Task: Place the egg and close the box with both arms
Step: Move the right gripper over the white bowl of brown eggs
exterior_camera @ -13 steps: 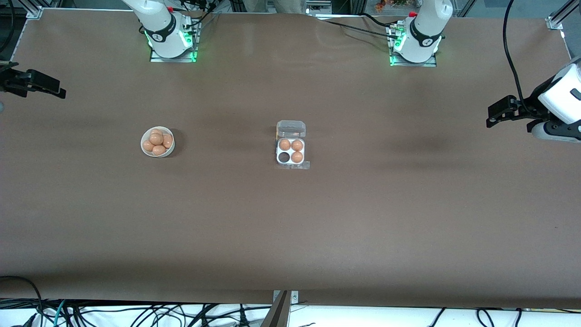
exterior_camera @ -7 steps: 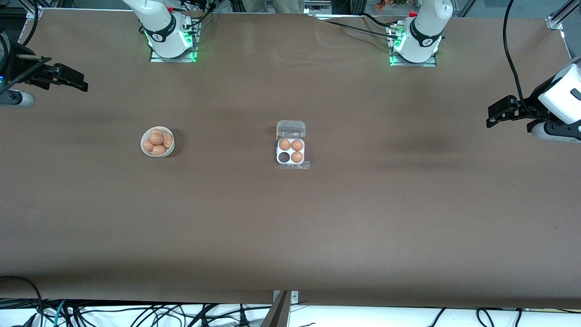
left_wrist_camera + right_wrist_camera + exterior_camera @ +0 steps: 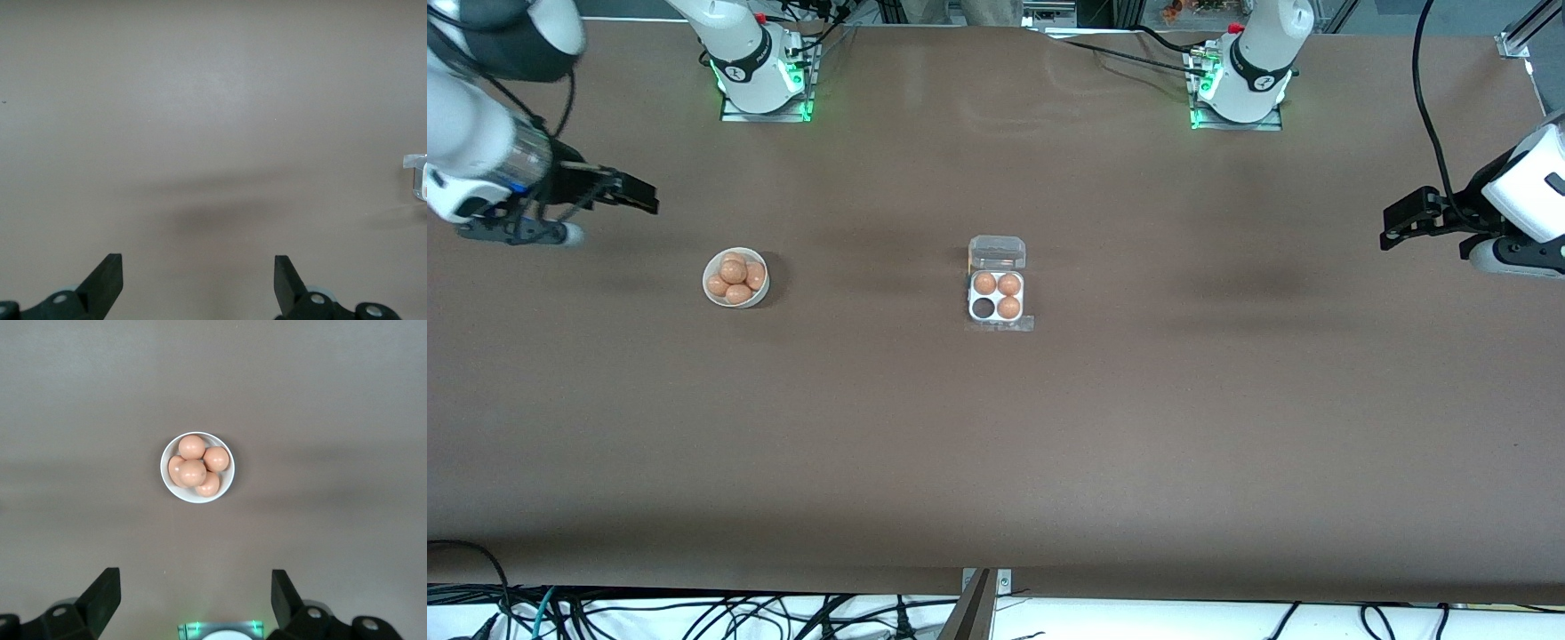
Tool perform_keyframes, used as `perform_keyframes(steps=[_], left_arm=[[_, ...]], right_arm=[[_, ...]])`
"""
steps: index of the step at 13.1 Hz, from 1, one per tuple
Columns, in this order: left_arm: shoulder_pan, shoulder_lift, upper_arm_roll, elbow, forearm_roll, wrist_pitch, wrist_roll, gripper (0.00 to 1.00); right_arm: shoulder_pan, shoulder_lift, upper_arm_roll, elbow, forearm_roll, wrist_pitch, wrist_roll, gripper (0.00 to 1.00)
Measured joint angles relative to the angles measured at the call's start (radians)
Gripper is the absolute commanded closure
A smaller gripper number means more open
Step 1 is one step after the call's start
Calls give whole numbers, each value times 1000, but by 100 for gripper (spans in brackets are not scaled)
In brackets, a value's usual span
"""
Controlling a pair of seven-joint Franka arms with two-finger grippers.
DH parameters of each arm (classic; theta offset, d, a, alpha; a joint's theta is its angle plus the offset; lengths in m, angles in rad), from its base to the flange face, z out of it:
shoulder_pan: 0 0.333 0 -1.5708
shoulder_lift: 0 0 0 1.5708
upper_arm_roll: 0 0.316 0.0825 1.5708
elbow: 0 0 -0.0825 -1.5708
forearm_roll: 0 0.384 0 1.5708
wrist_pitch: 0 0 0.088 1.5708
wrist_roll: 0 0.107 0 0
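Sitting near the middle of the brown counter (image 3: 1049,444), the box (image 3: 997,296) had its clear hinged lid (image 3: 997,252) thrown back, on the side farther from the front camera. Three orange-brown eggs filled three of its four cells: two in the row next to the lid (image 3: 984,283) (image 3: 1009,284) and one in the row nearer to the front camera (image 3: 1008,307). The fourth cell (image 3: 983,308), nearer to the front camera and toward the right arm's end, showed dark, with no egg in it.

A round white bowl (image 3: 711,295) stood well apart from the box, toward the right arm's end of the counter. It held a heap of eggs (image 3: 735,277) of the same colour; the right wrist view showed five of them piled together, one egg (image 3: 192,472) on top.

The right gripper (image 3: 636,197) hung over bare counter near the bowl, toward the right arm's end and not touching it. Its fingers (image 3: 103,592) stood wide apart and held nothing.

The left gripper (image 3: 1392,227) waited over bare counter at the left arm's end, well apart from the box. Its fingers (image 3: 108,275) were also spread wide with nothing between them. A corner of the box just showed at the edge of the left wrist view.
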Motion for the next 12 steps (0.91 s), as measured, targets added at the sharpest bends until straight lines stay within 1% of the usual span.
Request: perform_keyframes(steps=[3, 12], left_arm=[[0, 0, 0, 0, 0, 0, 0, 0], [0, 0, 0, 0, 0, 0, 0, 0]], right_arm=[[1, 7, 37, -130, 0, 162, 23, 0], [1, 146, 45, -262, 0, 465, 26, 0]])
